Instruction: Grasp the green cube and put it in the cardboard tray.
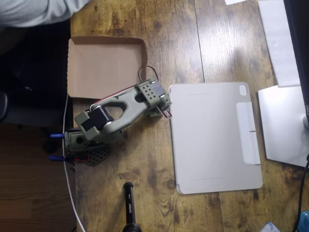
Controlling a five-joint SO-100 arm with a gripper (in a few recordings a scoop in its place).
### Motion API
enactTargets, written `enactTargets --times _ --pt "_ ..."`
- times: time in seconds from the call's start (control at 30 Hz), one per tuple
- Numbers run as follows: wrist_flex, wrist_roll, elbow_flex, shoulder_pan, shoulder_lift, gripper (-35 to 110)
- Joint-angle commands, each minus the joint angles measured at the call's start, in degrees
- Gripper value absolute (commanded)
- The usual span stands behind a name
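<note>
Overhead view: olive arm (116, 113) folded over the bench (145, 193), its head hiding the claw, so I can't tell whether it's wide or narrow. Green cube not made out. Brown cardboard tray (104, 65), low folded rims, flat bare floor, sits at the bench's left edge just above the arm. Pale grey tablet case (215, 140) lies right of the arm. Knotty wood planks.

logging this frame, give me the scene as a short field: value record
surface: wooden table
arm: olive-green, folded low, base near the table's left edge, head at the tablet case's left edge
gripper: under the arm's head, state cannot be told
tray: brown cardboard, upper left, floor bare
green cube: no cube can be made out
tablet case: pale grey, flat, right of the arm
other: black rod at bottom edge; white cable along left edge
</note>
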State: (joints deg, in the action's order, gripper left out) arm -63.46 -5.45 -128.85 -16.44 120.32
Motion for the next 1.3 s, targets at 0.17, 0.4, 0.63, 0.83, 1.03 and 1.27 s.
enactTargets --times 0.17,0.4,0.63,0.83,1.03,1.27 --pt "-21.09 -12.04 24.7 -20.65 -4.48 6" --pt "-29.71 -18.19 30.94 -40.78 -2.72 12" --pt "-24.79 -18.63 23.03 -41.22 -2.2 18" --pt "-25.93 -16.44 21.62 -33.66 0.53 29" --pt "-34.28 -10.46 24.52 -17.58 -1.76 26" --pt "-33.13 0.62 22.24 11.25 -3.87 9"
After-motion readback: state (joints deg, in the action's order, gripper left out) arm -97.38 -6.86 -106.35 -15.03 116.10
